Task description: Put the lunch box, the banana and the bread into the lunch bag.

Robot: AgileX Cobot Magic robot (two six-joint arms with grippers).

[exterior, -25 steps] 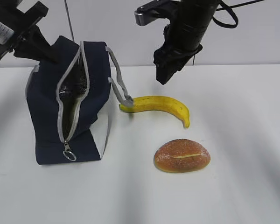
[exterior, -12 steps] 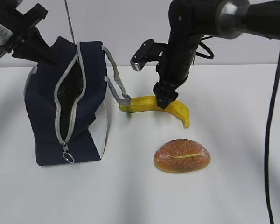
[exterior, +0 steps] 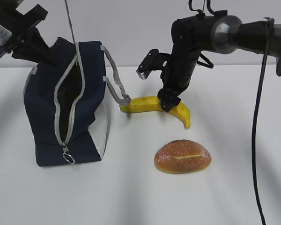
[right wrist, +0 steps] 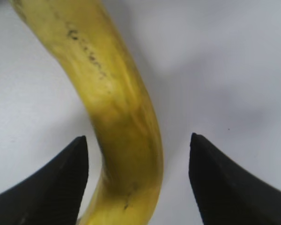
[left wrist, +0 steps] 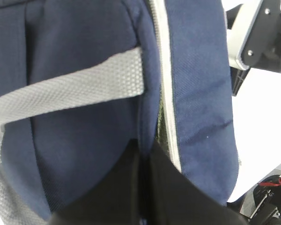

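A: The bag (exterior: pixel 68 105), navy fabric with a white side panel, stands upright at the left of the white worktop (exterior: pixel 234 187), its grey zipper run open down the front. Soft and floppy by the look of it; it would likely sag shut unsupported. The left gripper (left wrist: pixel 139 187) is closed on cloth at the top back corner, apparently propping the mouth open.

B: And the banana (exterior: pixel 157 106)?

A: It lies just right of the bag, one tip touching the hanging grey strap (exterior: pixel 116 79). Curved, smooth-skinned, yellow with a few brown flecks. Probably light, firm enough to lift in one piece, but easy to bruise and somewhat slick.

B: Where to take it?

A: Near the middle of the curve, across its width, so it hangs level. The right gripper (right wrist: pixel 138 180) sits there, spread wide, a black finger (right wrist: pixel 51 187) on either side of the fruit with gaps showing. Nothing is held yet.

B: The bread (exterior: pixel 182 156)?

A: An oval, glossy golden-brown bun with a lengthwise slit, lying alone nearer the camera, well apart from both arms. I would judge it light and squashy, best pinched gently across the short axis.

B: The lunch box?

A: Not visible on the worktop; whether it is inside the bag cannot be told, as the interior is dark.
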